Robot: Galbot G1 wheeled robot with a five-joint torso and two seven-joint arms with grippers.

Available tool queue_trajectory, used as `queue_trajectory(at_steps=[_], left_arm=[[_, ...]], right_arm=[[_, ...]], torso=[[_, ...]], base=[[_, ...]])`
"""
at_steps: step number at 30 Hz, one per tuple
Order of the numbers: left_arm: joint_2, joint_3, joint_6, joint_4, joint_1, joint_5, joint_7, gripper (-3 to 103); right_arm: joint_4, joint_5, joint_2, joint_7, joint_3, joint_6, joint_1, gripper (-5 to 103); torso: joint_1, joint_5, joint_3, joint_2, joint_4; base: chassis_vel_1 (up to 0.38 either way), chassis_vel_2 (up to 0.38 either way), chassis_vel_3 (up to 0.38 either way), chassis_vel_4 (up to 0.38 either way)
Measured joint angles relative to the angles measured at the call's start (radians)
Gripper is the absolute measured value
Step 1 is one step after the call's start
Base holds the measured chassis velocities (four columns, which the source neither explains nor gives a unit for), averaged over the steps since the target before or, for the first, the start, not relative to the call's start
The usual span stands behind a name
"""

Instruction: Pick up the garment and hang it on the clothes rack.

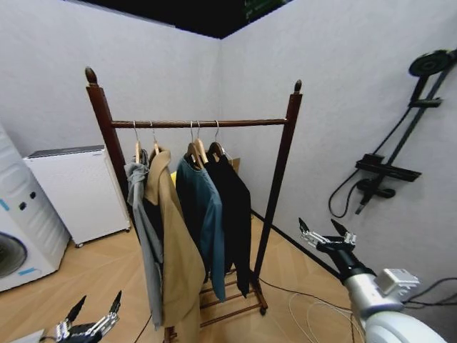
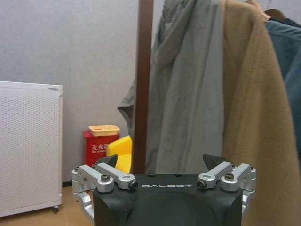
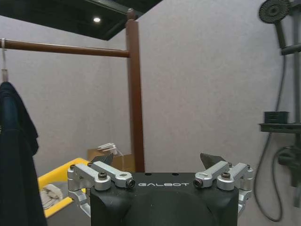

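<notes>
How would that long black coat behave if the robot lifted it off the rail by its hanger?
The black coat would probably stay limp, since it drapes long and loose from its wooden hanger. It would likely swing, as only a thin hook holds it on the rail. It may drag against the teal jacket hanging pressed beside it.

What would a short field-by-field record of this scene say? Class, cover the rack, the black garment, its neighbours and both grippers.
clothes rack: dark wood, one rail, two posts
garment: black, hanging on the rail, nearest the rack's right post
neighbours: teal jacket, tan coat, grey hoodie
left gripper: open, low, empty
right gripper: open, empty, right of the rack
</notes>
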Motion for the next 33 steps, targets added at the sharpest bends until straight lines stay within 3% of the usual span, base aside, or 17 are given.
queue_trajectory(at_steps=[7, 8, 13, 16, 18, 22, 33], left_arm=[[0.0, 0.0, 0.0, 0.0, 0.0, 0.0, 0.0, 100], [0.0, 0.0, 0.0, 0.0, 0.0, 0.0, 0.0, 100], [0.0, 0.0, 0.0, 0.0, 0.0, 0.0, 0.0, 100], [0.0, 0.0, 0.0, 0.0, 0.0, 0.0, 0.0, 100], [0.0, 0.0, 0.0, 0.0, 0.0, 0.0, 0.0, 100], [0.0, 0.0, 0.0, 0.0, 0.0, 0.0, 0.0, 100], [0.0, 0.0, 0.0, 0.0, 0.0, 0.0, 0.0, 100]], right_arm=[[-0.003, -0.014, -0.002, 0.007, -0.017, 0.015, 0.018, 100], [-0.003, -0.015, -0.002, 0.002, -0.021, 0.024, 0.015, 100], [-0.005, -0.006, 0.003, -0.024, -0.026, 0.043, 0.0, 100], [-0.005, -0.006, 0.005, -0.043, -0.03, 0.062, -0.001, 100], [-0.005, -0.008, 0.007, -0.056, -0.032, 0.069, -0.001, 100], [-0.005, -0.011, 0.008, -0.067, -0.037, 0.079, -0.003, 100], [-0.006, -0.024, 0.018, -0.08, -0.053, 0.097, -0.021, 100]], torso=[[0.0, 0.0002, 0.0, 0.0, 0.0], [0.0, -0.0013, 0.0, 0.0, 0.0001], [-0.001, 0.0002, 0.0, 0.0, -0.0004], [-0.001, -0.0014, -0.001, 0.001, 0.0002], [-0.001, 0.0009, 0.0, 0.0, -0.0004], [0.0, -0.0008, 0.0, 0.0, -0.0001], [0.0, -0.0002, 0.0, 0.0, 0.0]], base=[[0.073, -0.274, -0.288, 0.079], [0.087, -0.36, -0.342, 0.111], [0.072, -0.354, -0.353, 0.07], [-0.033, -0.149, -0.257, 0.016], [-0.141, -0.152, -0.216, -0.114], [-0.181, -0.134, -0.11, -0.145], [-0.134, -0.095, -0.11, -0.145]])
